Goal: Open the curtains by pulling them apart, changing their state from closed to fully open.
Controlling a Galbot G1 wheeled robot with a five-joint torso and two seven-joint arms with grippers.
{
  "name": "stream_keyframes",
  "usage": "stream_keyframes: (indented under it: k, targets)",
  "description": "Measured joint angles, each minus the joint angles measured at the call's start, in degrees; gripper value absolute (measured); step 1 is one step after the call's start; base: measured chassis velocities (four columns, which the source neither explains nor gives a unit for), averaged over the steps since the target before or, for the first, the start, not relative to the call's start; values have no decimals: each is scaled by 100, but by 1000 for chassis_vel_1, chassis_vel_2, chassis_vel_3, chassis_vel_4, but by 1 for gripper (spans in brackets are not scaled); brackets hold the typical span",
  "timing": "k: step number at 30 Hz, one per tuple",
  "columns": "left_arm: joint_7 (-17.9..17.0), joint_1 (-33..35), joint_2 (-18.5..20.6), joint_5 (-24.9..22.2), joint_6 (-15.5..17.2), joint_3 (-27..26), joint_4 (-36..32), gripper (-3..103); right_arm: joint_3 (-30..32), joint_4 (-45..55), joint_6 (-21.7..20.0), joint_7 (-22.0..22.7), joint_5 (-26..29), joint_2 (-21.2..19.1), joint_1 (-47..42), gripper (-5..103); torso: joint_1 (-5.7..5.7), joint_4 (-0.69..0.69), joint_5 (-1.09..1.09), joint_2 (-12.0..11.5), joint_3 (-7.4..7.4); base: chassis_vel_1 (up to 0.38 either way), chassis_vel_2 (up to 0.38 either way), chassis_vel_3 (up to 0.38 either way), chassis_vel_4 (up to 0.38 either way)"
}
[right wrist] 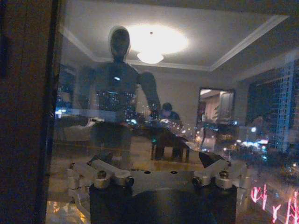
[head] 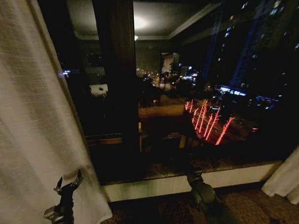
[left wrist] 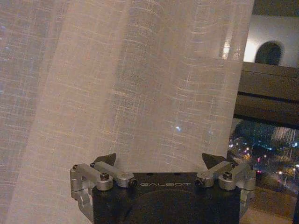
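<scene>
Head view shows you the sheer cream-white pleated curtains (head: 27, 121) parted to the frame's left and lower-right edges. Your left gripper (head: 68, 183) sits spread against the left panel; your right gripper (right wrist: 159, 163) is spread, facing the dark window glass (right wrist: 187, 116).

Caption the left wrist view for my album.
Open left tool facing the sheer cream-white pleated curtain, night city lights beside it.
</scene>
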Motion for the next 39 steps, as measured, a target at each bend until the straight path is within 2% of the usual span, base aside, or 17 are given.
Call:
stream_keyframes:
  k: [27, 29, 30, 35, 36, 39]
  targets:
    - [0, -1, 0, 1, 1, 3, 0, 100, 0, 0, 0, 0, 0, 0, 0, 100, 0, 0, 0, 0, 0, 0, 0, 0, 0]
    - [-160, -257, -44, 262, 428, 598, -84, 100, 0, 0, 0, 0, 0, 0, 0, 100, 0, -1, 0, 0, 0, 0, 0, 0, 0]
    - [-160, -257, -44, 262, 428, 598, -84, 100, 0, 0, 0, 0, 0, 0, 0, 100, 0, -1, 0, 0, 0, 0, 0, 0, 0]
    - [-438, -664, -114, 689, 1125, 1541, -236, 100, 0, 0, 0, 0, 0, 0, 0, 100, 0, -1, 2, -2, 1, 0, 0, 0, 0]
    - [-438, -664, -114, 689, 1125, 1541, -236, 100, 0, 0, 0, 0, 0, 0, 0, 100, 0, -1, 2, -2, 1, 0, 0, 0, 0]
    - [-607, -913, -158, 953, 1548, 2120, -328, 100, 0, 0, 0, 0, 0, 0, 0, 100, 0, 0, 1, -1, 0, 0, 0, 0, 0]
